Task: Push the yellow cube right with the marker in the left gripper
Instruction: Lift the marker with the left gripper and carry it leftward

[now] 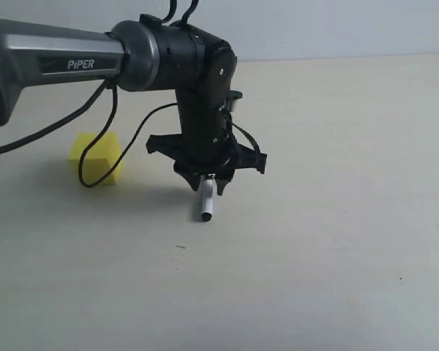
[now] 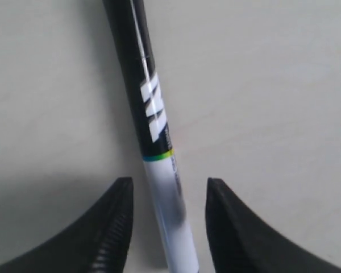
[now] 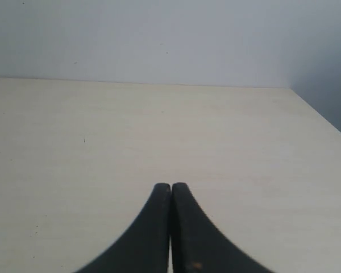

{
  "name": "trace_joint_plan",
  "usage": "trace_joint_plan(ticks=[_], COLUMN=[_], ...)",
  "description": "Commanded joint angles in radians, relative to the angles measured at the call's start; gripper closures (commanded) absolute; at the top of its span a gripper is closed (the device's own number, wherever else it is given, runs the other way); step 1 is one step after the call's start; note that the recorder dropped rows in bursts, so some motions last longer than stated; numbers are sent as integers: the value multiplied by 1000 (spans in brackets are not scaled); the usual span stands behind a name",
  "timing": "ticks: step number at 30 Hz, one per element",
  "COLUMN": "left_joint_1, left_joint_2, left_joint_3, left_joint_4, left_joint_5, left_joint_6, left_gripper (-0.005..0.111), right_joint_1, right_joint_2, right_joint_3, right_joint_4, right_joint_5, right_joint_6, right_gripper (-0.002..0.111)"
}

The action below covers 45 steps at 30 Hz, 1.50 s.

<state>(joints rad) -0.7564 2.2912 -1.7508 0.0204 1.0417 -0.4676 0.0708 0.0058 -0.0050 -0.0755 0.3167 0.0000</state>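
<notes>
The yellow cube (image 1: 95,157) sits on the counter (image 1: 336,241) at the far left, well apart from the marker (image 1: 206,201), and a loose black cable (image 1: 95,146) loops in front of it. To its right the left pincer (image 1: 208,184) points down at the counter. The marker's white barrel pokes out below it toward the near side. In the left wrist view its fingers (image 2: 111,227) flank the marker (image 2: 159,142) with a thin gap on each side, so a firm hold cannot be told. The right pincer (image 3: 170,227) is closed tight and empty, above bare counter (image 3: 244,142).
</notes>
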Motion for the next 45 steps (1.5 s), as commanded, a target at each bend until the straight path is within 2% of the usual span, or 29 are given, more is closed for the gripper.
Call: trace_joint_plan(ticks=[1,10,12,14,18,23,30,34,40,45], left_joint_1=[-3,-3,-3,-3,-3,-3,8,19,76,173], left_joint_2=[18,22,22,22,18,-38,-306,-443,-645,-762], left_joint_3=[-4,-4,-4,-4,-4,-4,-4,-1,124,284], left_joint_4=[-5,-5,-5,-5,-5,-3,74,167,194,264], left_joint_5=[-4,-4,-2,0,11,73,179,179,179,179], left_joint_6=[-11,-6,-4,-2,7,54,133,132,152,181], left_gripper=[65,65,68,77,106,107,107,107,107,107], right_joint_1=[-6,-6,-6,-6,-6,-6,-6,-6,-6,-6], right_joint_2=[-6,-6,-6,-6,-6,-6,-6,-6,-6,-6], right_joint_3=[5,5,5,5,5,5,5,5,5,5], right_joint_4=[-1,-1,-1,-1,-1,-1,-1,-1,-1,-1], right_joint_5=[-14,-14,-14,-14,-14,-19,-19,-19,-19,-19], right_joint_6=[0,0,0,0,0,0,0,0,0,0], right_gripper=[108,108,108,108,108,108,108,108,108,108])
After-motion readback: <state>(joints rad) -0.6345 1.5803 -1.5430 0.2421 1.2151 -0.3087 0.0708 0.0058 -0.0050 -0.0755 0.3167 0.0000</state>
